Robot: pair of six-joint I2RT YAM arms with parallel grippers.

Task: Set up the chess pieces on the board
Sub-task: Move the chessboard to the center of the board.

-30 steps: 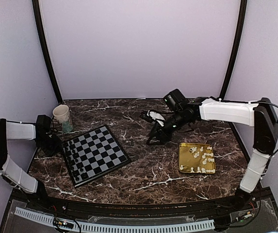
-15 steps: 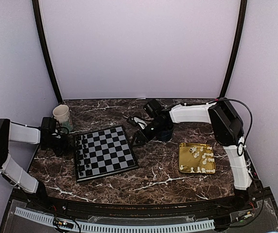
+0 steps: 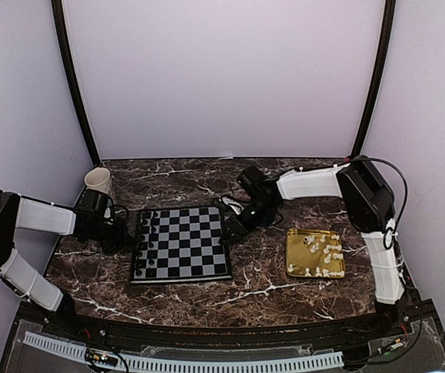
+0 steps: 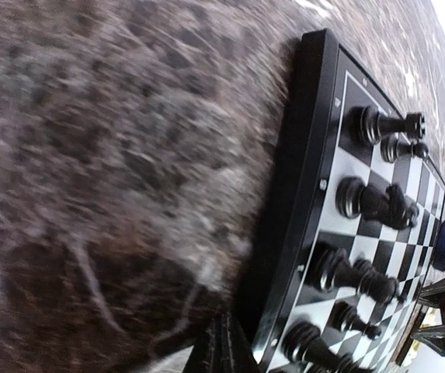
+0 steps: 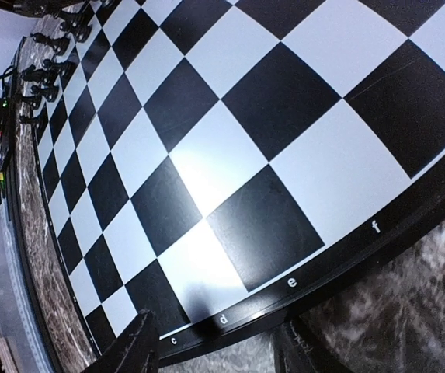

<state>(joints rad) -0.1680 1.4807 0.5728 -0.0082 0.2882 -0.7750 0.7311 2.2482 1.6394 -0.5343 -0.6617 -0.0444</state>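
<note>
Top external view: the board (image 3: 182, 242) lies flat on the marble worktop (image 3: 261, 284), left of centre.
Black pieces (image 3: 146, 247) line its left side. The cream chess pieces (image 3: 325, 253) sit in a gold tray (image 3: 293, 252) well to its right, and a cup (image 3: 98, 182) stands far left. Left wrist view: the left fingers (image 4: 218, 350) are together, just beside the board's black border. Right wrist view: the right fingers (image 5: 138, 342) are apart at the lettered edge.
</note>
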